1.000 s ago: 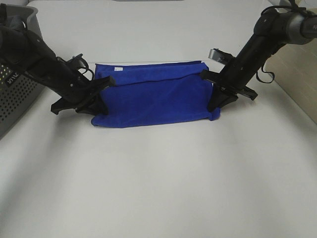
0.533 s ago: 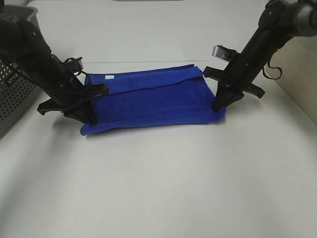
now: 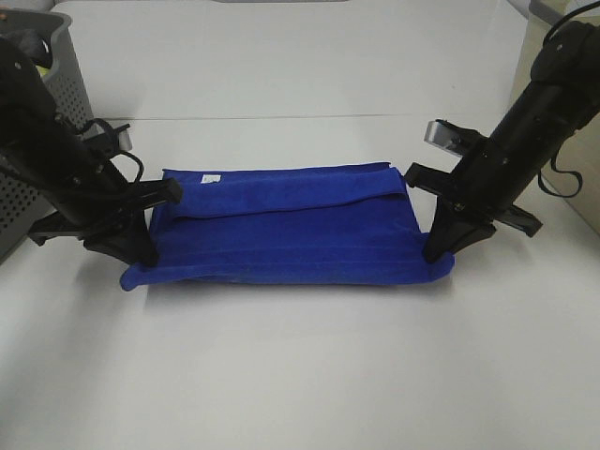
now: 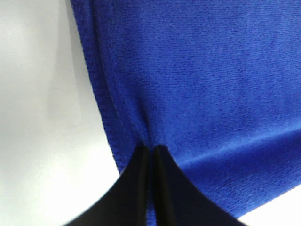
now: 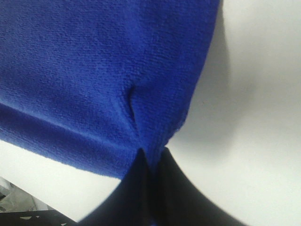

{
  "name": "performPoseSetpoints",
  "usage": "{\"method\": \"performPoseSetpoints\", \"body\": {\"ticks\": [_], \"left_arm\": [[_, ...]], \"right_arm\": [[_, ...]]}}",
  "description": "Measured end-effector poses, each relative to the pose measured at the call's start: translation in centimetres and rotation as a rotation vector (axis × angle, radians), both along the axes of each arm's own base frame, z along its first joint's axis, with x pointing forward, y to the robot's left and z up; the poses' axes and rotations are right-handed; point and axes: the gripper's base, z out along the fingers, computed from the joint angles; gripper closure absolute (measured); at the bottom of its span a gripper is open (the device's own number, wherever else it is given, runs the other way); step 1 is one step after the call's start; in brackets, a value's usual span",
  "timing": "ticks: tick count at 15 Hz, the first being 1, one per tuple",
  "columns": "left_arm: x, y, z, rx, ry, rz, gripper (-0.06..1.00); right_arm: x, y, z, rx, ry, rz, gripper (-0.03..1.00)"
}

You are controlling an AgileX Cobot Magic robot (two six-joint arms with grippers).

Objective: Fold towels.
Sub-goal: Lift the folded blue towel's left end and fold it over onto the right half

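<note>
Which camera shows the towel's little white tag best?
The exterior high view: it takes in the whole towel, and the tag shows plainly at its far edge, near the left corner. Both wrist views show only close-up blue cloth, with no tag in sight.

This looks like a robotics lab test station: the left arm (image 3: 56,169) and the right arm (image 3: 534,131), both black and jointed, reach over a plain white table (image 3: 300,375) carrying one blue towel (image 3: 281,234), with a grey perforated basket (image 3: 73,70) at its edge.
</note>
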Motion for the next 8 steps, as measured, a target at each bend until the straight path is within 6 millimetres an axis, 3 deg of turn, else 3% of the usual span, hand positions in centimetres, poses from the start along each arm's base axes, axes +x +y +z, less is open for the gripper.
{"method": "performPoseSetpoints", "body": {"ticks": [5, 7, 8], "left_arm": [[2.5, -0.4, 2.6, -0.03, -0.094, 0.048, 0.92], [4.3, 0.2, 3.3, -0.042, -0.126, 0.091, 0.92], [6.1, 1.1, 3.5, -0.05, -0.156, 0.128, 0.92]], "right_arm": [[3.3, 0.3, 3.6, 0.01, -0.165, 0.004, 0.95], [5.3, 0.5, 5.1, 0.017, -0.24, 0.008, 0.95], [7.5, 0.7, 4.9, 0.026, -0.272, 0.017, 0.95]]}}
